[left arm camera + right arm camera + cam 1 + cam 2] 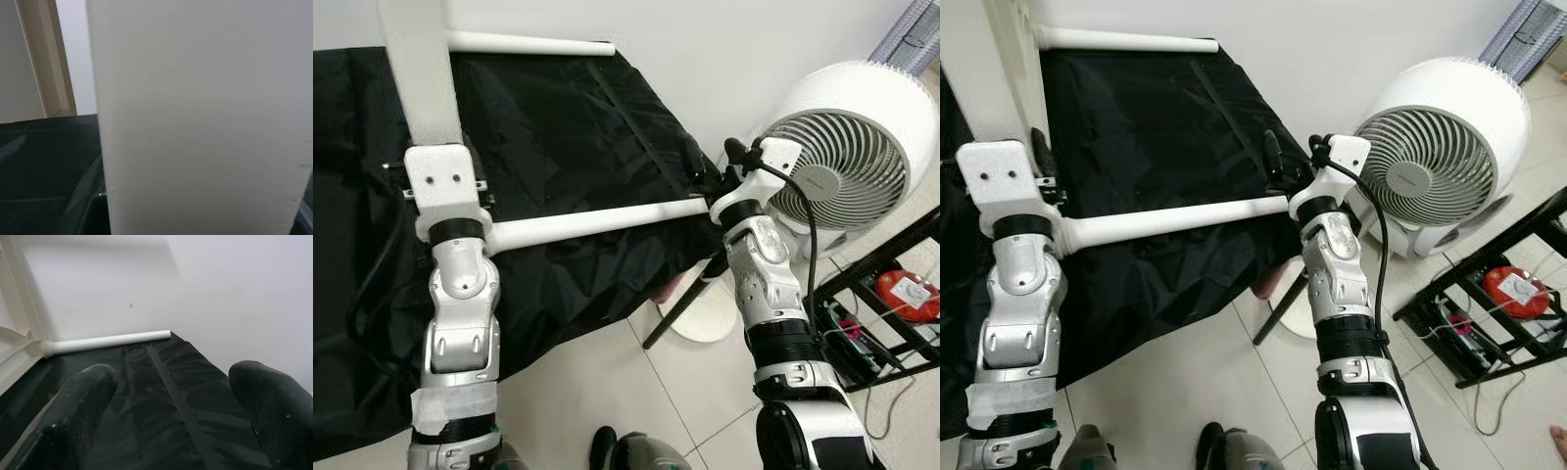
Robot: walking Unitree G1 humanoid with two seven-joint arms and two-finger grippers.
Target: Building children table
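Observation:
The white children's table stands tipped on its side on a black cloth (568,127). Its table top (419,69) rises on edge at the left, and the same white panel (195,117) sits close in front of the left wrist camera. Two white legs stick out to the right: a far leg (529,43) and a near leg (597,220). My left gripper (435,157) is at the top's lower edge, shut on it, with a black finger (1039,147) beside the panel. My right gripper (712,157) is open just past the near leg's free end, and its fingertips (85,391) have only cloth between them.
A white round fan (847,147) stands right behind my right arm. A black wire rack (891,313) with a red item and cables is at the lower right. A black strut (680,304) slants to the tiled floor (607,392). A white wall (724,39) runs behind.

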